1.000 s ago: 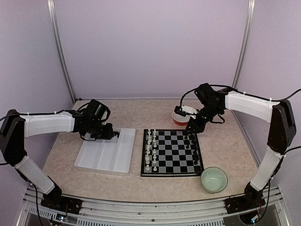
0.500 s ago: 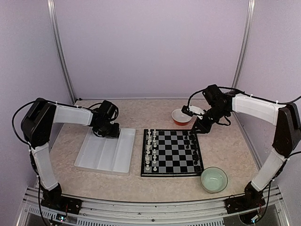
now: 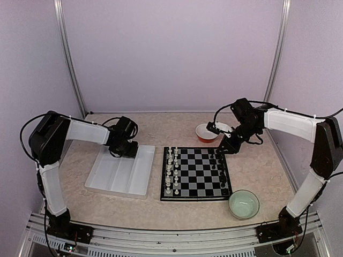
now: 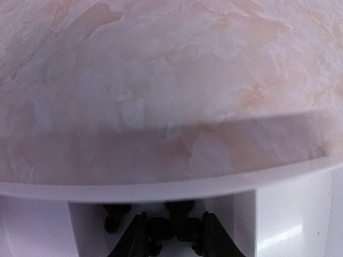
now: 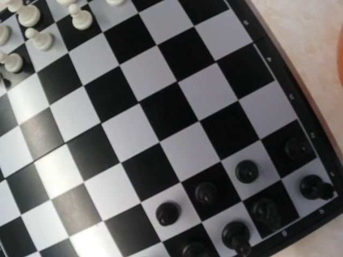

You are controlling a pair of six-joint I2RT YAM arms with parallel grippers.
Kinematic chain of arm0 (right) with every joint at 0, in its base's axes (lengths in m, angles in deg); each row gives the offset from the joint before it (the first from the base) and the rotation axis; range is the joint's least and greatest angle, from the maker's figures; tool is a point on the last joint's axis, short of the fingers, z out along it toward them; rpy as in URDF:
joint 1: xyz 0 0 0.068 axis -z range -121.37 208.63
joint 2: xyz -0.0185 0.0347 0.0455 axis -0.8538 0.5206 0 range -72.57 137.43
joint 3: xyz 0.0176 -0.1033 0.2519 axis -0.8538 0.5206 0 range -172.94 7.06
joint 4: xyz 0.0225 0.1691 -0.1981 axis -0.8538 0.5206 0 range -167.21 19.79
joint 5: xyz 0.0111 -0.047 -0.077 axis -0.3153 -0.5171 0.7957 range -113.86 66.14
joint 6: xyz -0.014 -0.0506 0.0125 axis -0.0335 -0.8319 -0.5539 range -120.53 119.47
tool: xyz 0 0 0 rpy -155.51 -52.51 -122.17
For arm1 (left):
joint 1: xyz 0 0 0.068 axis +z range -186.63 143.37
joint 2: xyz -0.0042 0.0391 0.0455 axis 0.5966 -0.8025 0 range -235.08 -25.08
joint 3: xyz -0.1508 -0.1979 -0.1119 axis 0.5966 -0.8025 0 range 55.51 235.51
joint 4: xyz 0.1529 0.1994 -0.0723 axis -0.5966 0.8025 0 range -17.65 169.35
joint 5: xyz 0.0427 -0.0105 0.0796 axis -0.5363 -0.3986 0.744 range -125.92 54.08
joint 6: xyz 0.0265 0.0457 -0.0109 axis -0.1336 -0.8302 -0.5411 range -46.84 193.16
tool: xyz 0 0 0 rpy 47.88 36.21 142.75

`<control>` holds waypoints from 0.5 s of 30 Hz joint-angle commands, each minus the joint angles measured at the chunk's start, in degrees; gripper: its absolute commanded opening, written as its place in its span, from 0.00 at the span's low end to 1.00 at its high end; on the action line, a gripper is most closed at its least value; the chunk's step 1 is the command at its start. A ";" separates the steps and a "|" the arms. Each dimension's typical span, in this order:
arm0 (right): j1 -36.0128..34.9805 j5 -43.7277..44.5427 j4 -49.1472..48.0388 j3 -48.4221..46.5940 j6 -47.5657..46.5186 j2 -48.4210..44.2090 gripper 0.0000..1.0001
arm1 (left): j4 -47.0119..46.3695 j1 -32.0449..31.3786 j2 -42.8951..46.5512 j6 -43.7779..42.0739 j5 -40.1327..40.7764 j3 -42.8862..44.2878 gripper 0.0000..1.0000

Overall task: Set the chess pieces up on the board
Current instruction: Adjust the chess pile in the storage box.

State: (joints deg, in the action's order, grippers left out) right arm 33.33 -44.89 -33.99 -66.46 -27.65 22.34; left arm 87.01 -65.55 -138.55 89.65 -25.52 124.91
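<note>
I am looking into a booth with plain pale lilac walls (image 3: 171, 53) and slim metal uprights (image 3: 67, 59) at the back corners; the counter (image 3: 257, 160) is beige and mottled like marble, with a metal rail (image 3: 171, 235) along its near edge.

My left arm (image 3: 86, 131) reaches in from the left and my right arm (image 3: 286, 122) from the right.

A white partitioned tray (image 3: 115, 179) lies left of centre, its dividers running far to near; just beside it on the right lies the board (image 3: 198, 174), flat and square to the counter's near edge, with black and white checks inside a thin black border; pale marks along that border are too small to read.

A green bowl (image 3: 244, 204) sits just off the board's near right corner; an orange bowl (image 3: 202, 133) with a white inside sits beyond its far right corner.

White pieces (image 3: 169, 170) stand upright in two files down the board's left side, near to far; black pieces (image 5: 246, 171) stand in the two right-hand files, most toward the far end; more of them (image 4: 161, 229) sit in a compartment at the tray's far edge.

The left jaws hang over that compartment, fingers (image 4: 136, 238) part way apart on either side of those pieces; I cannot tell whether they grasp one.

The right jaws hover above the board's far right corner, outside their own camera's view; I cannot tell whether they are released or clenched.
</note>
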 commanded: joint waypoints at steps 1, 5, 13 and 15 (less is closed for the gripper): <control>0.51 -2.28 -0.65 0.33 0.13 0.35 0.23 | 3.03 -1.46 5.70 1.02 0.38 -6.58 0.28; 0.51 -3.81 -0.18 -0.74 0.18 1.76 0.23 | 3.00 -1.48 9.79 0.95 0.24 -9.12 0.21; 0.51 -4.58 0.47 -1.25 0.22 1.83 0.22 | 5.10 -1.83 11.94 0.37 -0.15 -9.87 0.19; 0.51 -4.71 0.47 -0.94 0.14 1.61 0.23 | 5.49 -1.92 13.15 0.39 -0.24 -10.27 0.19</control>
State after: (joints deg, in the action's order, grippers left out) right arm 33.33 -48.37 -33.97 -66.43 -27.65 24.35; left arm 90.92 -67.06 -128.65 90.26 -25.41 115.73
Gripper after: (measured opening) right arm 0.225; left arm 0.190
